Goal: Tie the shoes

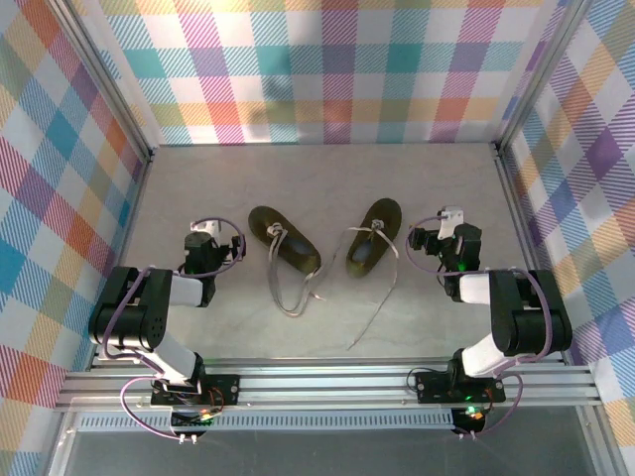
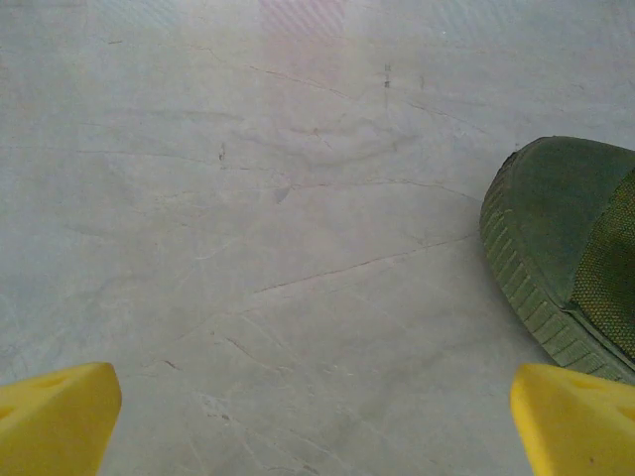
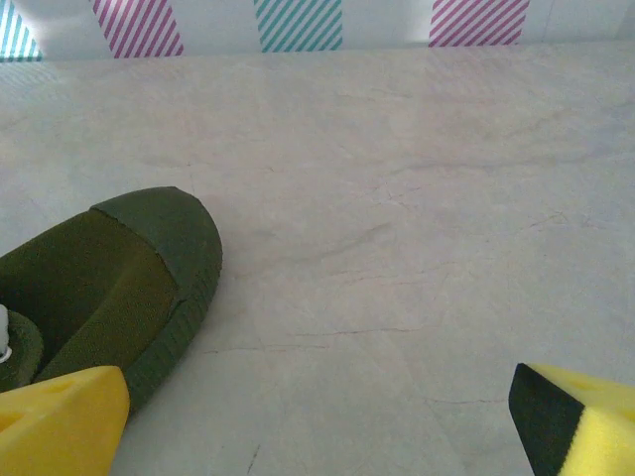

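Two dark olive shoes (image 1: 284, 239) lie side by side near the middle of the pale, marbled bench (image 1: 327, 174). Their far ends splay apart and their near ends angle toward each other. The left shoe (image 1: 286, 241) slants from far-left to near-right, and the right shoe (image 1: 374, 236) mirrors it. Both are untied.

The thin grey-beige laces (image 1: 289, 297) of the left shoe run toward the near edge in a long, narrow loop on the bench. One lace of the right shoe reaches left across the gap between the pair. Another curves out to the right and trails well toward the near edge.

The left claw (image 2: 317, 436) sits just left of the left shoe, low over the bench. Its yellow fingertips (image 2: 55, 421) are spread wide with only bare surface between them, and the shoe's ribbed rubber toe lies off to the right of that gap. The right claw (image 3: 317, 426) sits just right of the right shoe, also spread wide and pinching nothing. That shoe's toe lies beside its left fingertip, though I cannot tell whether they touch.

Bright plaid walls (image 1: 327, 69) close in the bench on the left, right and far sides. An aluminium rail (image 1: 327, 382) along the near edge carries both arm bases.
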